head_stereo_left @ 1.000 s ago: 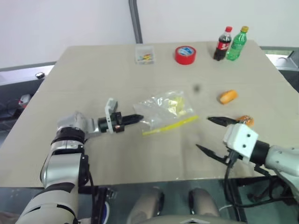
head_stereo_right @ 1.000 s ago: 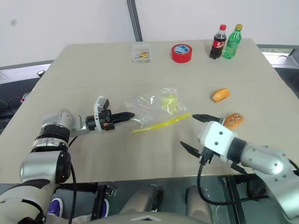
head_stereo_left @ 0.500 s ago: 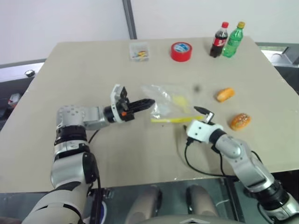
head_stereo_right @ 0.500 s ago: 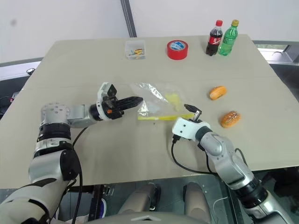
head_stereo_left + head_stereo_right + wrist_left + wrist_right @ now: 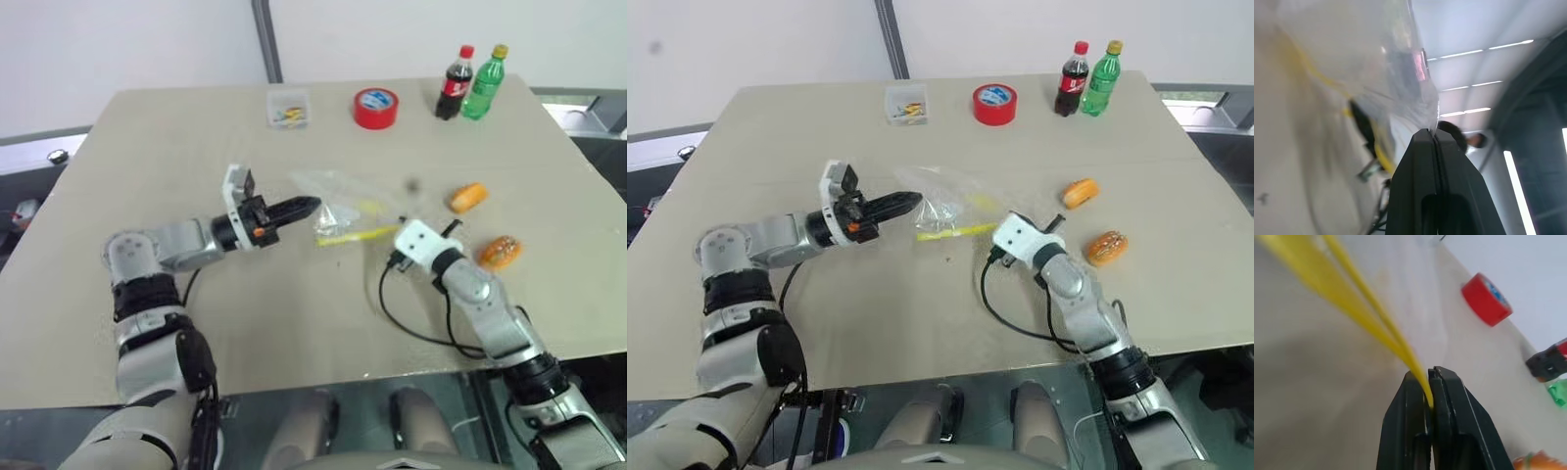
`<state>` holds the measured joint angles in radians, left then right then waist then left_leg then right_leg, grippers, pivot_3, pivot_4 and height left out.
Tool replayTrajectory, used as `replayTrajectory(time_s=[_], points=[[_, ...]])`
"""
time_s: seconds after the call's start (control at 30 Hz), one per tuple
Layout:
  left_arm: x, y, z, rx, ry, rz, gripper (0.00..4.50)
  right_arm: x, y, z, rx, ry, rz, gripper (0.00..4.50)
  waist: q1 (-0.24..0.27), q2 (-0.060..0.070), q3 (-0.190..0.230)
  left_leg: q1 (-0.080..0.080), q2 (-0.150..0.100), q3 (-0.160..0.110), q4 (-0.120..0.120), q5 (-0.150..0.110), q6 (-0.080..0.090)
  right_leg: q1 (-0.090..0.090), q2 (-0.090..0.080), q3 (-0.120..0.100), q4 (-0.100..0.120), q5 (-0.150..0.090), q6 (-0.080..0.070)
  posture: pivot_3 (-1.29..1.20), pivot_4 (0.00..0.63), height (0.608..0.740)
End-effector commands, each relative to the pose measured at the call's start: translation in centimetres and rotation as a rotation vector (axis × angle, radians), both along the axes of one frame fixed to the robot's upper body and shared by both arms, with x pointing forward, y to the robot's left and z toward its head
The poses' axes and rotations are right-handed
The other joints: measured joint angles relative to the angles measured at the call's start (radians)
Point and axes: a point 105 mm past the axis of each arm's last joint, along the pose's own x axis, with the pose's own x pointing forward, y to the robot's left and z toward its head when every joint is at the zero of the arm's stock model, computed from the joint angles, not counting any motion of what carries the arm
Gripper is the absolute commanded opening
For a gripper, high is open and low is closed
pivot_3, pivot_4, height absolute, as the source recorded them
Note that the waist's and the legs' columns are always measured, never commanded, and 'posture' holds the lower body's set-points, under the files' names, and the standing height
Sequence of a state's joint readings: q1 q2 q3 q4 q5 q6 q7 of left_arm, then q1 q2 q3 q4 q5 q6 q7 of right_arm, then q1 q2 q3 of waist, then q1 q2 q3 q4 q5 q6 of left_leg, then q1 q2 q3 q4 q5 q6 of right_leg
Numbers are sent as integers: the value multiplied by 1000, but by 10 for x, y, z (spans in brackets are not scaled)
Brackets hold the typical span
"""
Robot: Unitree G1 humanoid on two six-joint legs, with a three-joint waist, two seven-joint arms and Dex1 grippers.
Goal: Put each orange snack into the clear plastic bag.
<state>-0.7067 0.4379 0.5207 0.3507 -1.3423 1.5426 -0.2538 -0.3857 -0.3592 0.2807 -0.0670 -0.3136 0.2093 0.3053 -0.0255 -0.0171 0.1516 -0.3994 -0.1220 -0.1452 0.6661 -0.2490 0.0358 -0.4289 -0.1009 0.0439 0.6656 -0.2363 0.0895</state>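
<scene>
Clear plastic bag (image 5: 950,201) pinched by left end effector (image 5: 911,201), right end effector (image 5: 1429,399) clamping yellow strip (image 5: 1347,298)

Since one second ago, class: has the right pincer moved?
Yes. The right pincer has gone from the table's near edge toward the red tape roll and shut on the clear plastic bag.

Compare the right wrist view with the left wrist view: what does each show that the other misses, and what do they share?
Right wrist view alone: the right gripper shut on the yellow seal strip of the clear plastic bag, with the red tape roll on the beige table and the edge of an orange snack.

Left wrist view alone: the left gripper shut on a crinkled transparent edge of the clear plastic bag, with ceiling lights behind.

Shared: the same bag, pinched at a different place in each.
</scene>
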Motion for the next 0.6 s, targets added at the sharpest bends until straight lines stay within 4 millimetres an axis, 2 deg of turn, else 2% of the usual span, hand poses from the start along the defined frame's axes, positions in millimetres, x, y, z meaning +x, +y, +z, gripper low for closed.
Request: replayTrajectory(time_s=[0.03,0.13,0.2,0.3,0.4,0.5,0.6], points=[[-8,6,17,292,-284,81,790,15,-6,38,12,-41,40,0,-8,0,0,0,0,0,0,0,0,0,0,0,0,0,0,0,150,713],[-16,5,30,486,-532,90,2175,26,-10,47,-28,3,48,0,-10,0,0,0,0,1,-1,0,0,0,0,0,0,0,-1,0,150,713],[-20,3,34,719,-801,96,3058,36,-12,56,-37,22,39,0,-8,1,0,0,1,1,-2,0,0,0,0,0,-1,1,-1,0,150,713],[-31,-11,41,903,-1089,63,3058,45,-8,62,-71,58,56,0,-7,1,0,0,1,3,-5,0,0,0,0,1,-4,1,-2,0,150,713],[-40,-30,34,1008,-1269,17,3058,49,-2,63,-84,85,67,0,-5,1,1,0,1,2,-7,0,0,-1,0,1,-5,1,-2,0,150,713],[-42,-48,25,1051,-1313,12,3058,52,7,63,-86,105,77,0,-5,1,1,0,1,2,-10,0,0,-1,0,1,-6,1,-2,0,150,713],[-37,-52,22,1120,-1349,34,3058,53,15,63,-73,119,80,0,-9,1,1,-1,1,2,-10,0,0,-3,0,1,-6,1,-2,0,150,713]])
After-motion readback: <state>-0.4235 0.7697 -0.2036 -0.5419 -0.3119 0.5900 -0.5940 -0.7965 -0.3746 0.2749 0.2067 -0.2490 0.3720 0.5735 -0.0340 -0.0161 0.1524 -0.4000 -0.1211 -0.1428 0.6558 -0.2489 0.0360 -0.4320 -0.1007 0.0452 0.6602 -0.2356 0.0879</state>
